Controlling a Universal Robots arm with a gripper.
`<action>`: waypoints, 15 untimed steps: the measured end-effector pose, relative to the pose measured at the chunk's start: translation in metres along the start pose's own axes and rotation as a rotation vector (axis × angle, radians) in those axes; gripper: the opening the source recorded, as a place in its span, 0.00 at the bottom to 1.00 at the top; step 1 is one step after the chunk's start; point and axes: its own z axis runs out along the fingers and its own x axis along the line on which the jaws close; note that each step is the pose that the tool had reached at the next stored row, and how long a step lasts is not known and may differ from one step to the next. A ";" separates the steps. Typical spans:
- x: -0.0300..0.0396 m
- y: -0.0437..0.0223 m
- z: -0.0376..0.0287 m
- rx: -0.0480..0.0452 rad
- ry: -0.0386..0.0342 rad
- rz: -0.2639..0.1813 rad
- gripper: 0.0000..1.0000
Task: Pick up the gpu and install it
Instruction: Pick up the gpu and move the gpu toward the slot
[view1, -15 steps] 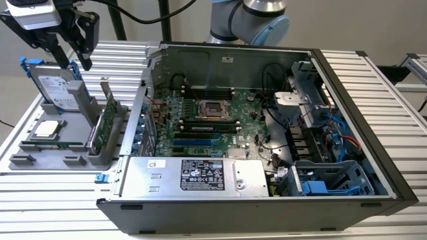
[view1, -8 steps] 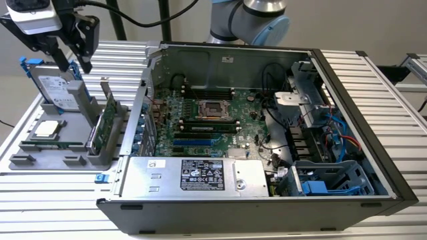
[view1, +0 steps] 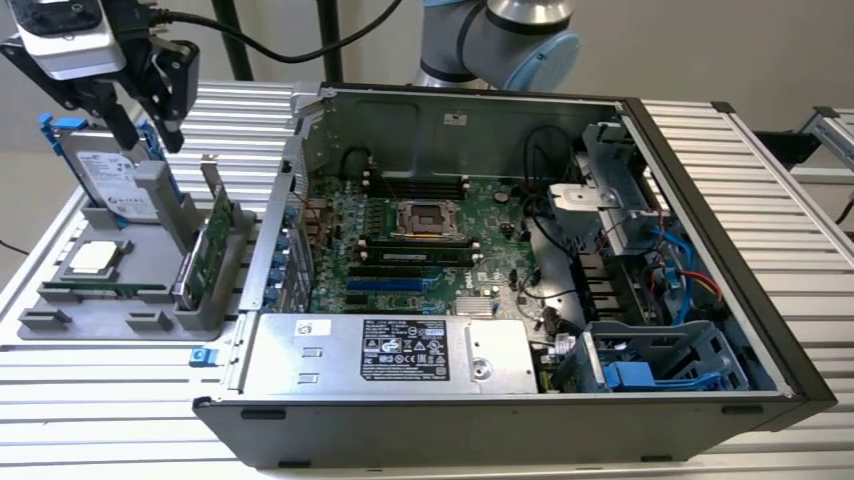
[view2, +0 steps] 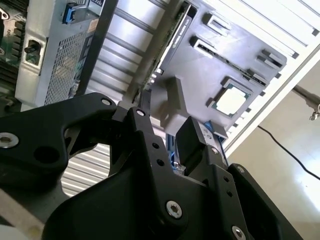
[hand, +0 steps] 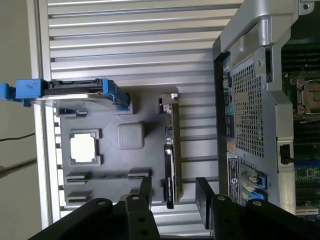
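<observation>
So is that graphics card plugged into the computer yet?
Out: the gpu stands on edge in the grey tray beside the case, open gripper above it.

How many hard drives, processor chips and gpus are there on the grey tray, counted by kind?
hard drive: 1
processor chip: 1
gpu: 1
Total: 3

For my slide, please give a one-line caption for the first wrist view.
Open tool above the grey holder, where the gpu stands on edge, beside the computer case.
</observation>
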 end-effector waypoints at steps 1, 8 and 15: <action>0.0000 -0.0002 0.0006 0.0000 0.0008 0.000 1.00; 0.0000 -0.0011 0.0051 0.0004 0.0063 0.000 1.00; 0.0000 -0.0021 0.0099 0.0009 0.0131 0.001 1.00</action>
